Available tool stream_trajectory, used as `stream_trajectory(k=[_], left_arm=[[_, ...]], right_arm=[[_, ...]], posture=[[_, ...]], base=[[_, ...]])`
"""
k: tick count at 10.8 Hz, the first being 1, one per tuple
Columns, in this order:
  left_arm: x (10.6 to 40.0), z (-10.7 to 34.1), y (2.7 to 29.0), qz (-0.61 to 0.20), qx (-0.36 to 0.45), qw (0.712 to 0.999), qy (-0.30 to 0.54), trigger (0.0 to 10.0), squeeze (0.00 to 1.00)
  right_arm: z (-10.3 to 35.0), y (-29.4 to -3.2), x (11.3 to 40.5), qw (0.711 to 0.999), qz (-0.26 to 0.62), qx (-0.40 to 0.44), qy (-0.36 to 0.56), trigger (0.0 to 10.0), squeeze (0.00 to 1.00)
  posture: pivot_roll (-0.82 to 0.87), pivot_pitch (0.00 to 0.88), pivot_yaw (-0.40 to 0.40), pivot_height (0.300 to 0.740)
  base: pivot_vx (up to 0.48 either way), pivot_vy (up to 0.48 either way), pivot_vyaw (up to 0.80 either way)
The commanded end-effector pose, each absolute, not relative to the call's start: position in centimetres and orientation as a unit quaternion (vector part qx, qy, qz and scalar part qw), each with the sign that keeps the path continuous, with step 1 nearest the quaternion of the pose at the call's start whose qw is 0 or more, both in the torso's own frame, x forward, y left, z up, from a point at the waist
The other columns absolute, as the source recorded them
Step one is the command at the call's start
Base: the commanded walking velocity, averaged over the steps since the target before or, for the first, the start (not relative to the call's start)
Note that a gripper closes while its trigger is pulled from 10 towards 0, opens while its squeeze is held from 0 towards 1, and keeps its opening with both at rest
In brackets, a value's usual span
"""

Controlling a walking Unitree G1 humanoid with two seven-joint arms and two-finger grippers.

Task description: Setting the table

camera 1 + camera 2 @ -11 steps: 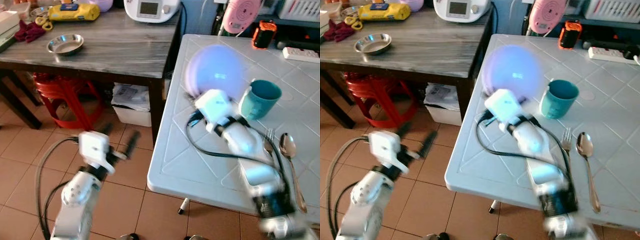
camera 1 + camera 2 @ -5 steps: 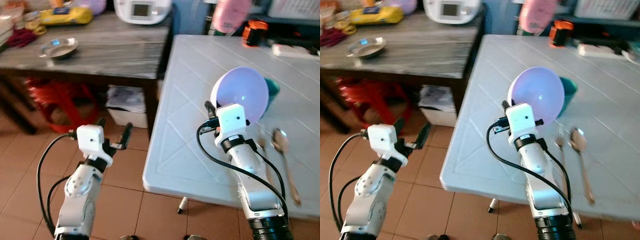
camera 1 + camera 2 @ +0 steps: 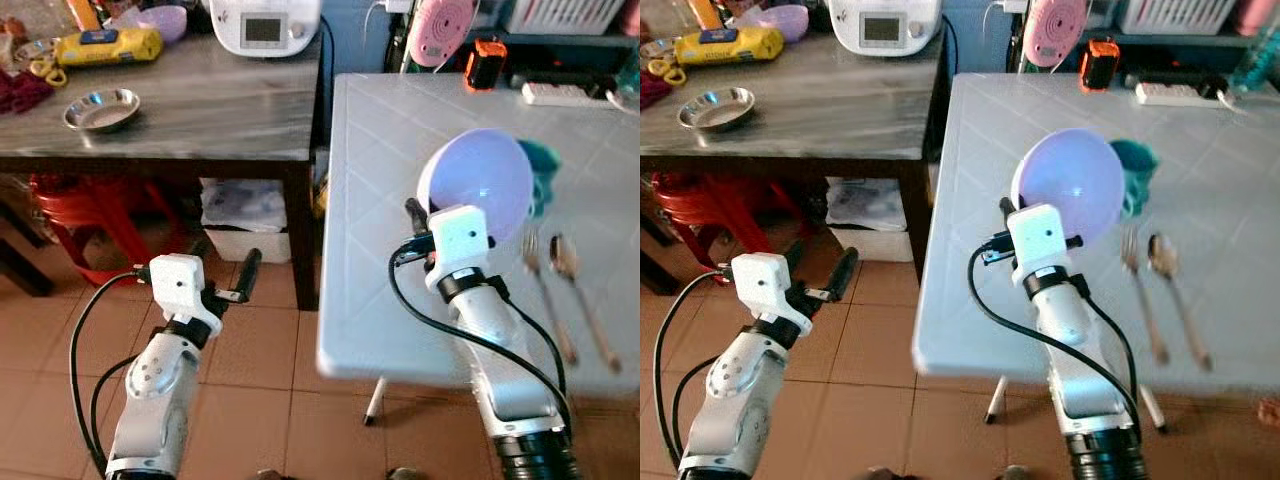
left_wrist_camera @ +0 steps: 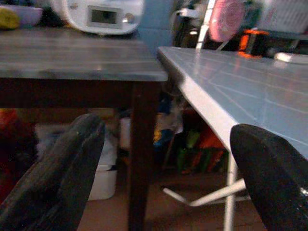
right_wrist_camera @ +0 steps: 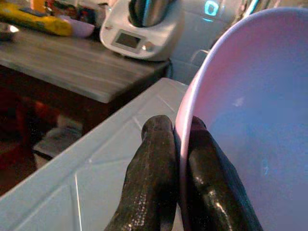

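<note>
the right gripper (image 5: 179, 144) is clenched on the rim of a lavender bowl (image 3: 478, 185), one black finger outside the wall and one inside, with the rim pinched between them. the bowl is carried tilted on edge, its hollow facing the head camera, above the white tiled table (image 3: 400, 150) and off its surface. just beyond the bowl, partly hidden by it, stands a teal mug (image 3: 540, 172) on the table. a fork (image 3: 540, 290) and a spoon (image 3: 572, 275) lie side by side on the table to the robot's right of the bowl, the fork nearer the bowl; both are blurred. the left gripper (image 4: 163, 159) hangs over the brown floor tiles (image 3: 260, 350), beside the table's near-left corner, with its two fingers spread wide and nothing between them. to the left stands a grey wooden table (image 3: 200, 110) bearing a small steel dish (image 3: 101, 109), a yellow packet (image 3: 108, 45), a purple bowl (image 3: 160, 20) and a white kitchen machine (image 3: 265, 25). under it are a red stool (image 3: 85, 205) and a white box (image 3: 245, 215). at the white table's far end are an orange device (image 3: 487, 63) and a white power strip (image 3: 560, 93).
</note>
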State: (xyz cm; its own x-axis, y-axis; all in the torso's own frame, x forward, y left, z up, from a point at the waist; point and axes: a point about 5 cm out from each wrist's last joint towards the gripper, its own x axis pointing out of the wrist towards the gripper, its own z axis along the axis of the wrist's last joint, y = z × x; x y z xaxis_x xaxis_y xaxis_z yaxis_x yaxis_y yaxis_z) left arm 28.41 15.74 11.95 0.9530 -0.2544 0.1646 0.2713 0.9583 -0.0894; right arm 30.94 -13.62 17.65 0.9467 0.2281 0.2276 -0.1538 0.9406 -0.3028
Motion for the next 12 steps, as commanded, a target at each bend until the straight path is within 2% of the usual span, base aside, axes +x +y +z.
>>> stream_trajectory(k=[1,12], left_arm=[[28.13,11.74,16.02,-0.13,-0.049,0.988,-0.072,10.0,0.0],[28.05,11.75,15.29,-0.14,-0.052,0.986,-0.073,10.0,0.0]], right_arm=[[18.34,-13.59,30.64,0.974,0.099,-0.139,-0.15,10.0,0.0],[18.43,-13.59,30.41,0.972,0.101,-0.138,-0.159,10.0,0.0]], posture=[[-0.06,0.132,0.061,0.74],[-0.06,0.134,0.067,0.74]], base=[[0.0,0.386,0.0],[0.0,0.426,0.0]])
